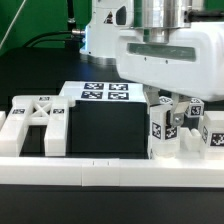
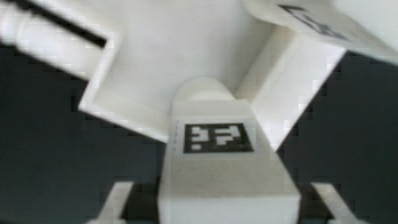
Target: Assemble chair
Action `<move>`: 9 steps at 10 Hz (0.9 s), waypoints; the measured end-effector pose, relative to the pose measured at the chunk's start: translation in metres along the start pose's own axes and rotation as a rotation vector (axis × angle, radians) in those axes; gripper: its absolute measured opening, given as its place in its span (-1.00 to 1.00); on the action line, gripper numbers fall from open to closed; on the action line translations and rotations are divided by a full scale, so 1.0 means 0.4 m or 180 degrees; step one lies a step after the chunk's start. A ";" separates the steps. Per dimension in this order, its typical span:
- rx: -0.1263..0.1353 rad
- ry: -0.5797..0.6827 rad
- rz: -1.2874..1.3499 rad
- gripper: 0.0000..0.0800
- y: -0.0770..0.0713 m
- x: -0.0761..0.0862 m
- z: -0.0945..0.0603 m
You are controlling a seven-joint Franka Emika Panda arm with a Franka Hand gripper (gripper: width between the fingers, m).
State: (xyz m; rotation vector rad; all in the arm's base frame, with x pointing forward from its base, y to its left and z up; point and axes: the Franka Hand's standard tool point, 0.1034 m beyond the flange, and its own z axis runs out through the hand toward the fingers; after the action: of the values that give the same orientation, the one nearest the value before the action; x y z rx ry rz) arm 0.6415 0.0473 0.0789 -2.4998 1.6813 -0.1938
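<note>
A blocky white chair leg (image 2: 222, 170) with a square tag on its end lies between my gripper's (image 2: 217, 205) two fingers (image 2: 121, 200). A dark finger pad presses on each side of it, and the jaws are closed on it and hold it. In the exterior view the gripper (image 1: 173, 106) hangs low over tagged leg blocks (image 1: 163, 130) at the exterior view's right. Beyond the leg, the wrist view shows a bigger white chair part (image 2: 267, 70) with a tag near its far end. The X-braced panel (image 1: 36, 122) lies at the exterior view's left.
The marker board (image 1: 105, 93) lies flat at the back. A long low white border rail (image 1: 100, 172) runs along the front, and another rail (image 2: 54, 40) shows in the wrist view. More tagged white blocks (image 1: 212, 130) stand at the far right.
</note>
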 end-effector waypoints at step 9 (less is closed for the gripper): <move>0.0267 -0.0148 0.2839 -0.28 -0.008 -0.027 0.006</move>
State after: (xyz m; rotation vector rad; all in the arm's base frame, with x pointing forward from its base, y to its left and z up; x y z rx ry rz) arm 0.6410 0.0585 0.0768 -1.4655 2.4805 -0.1024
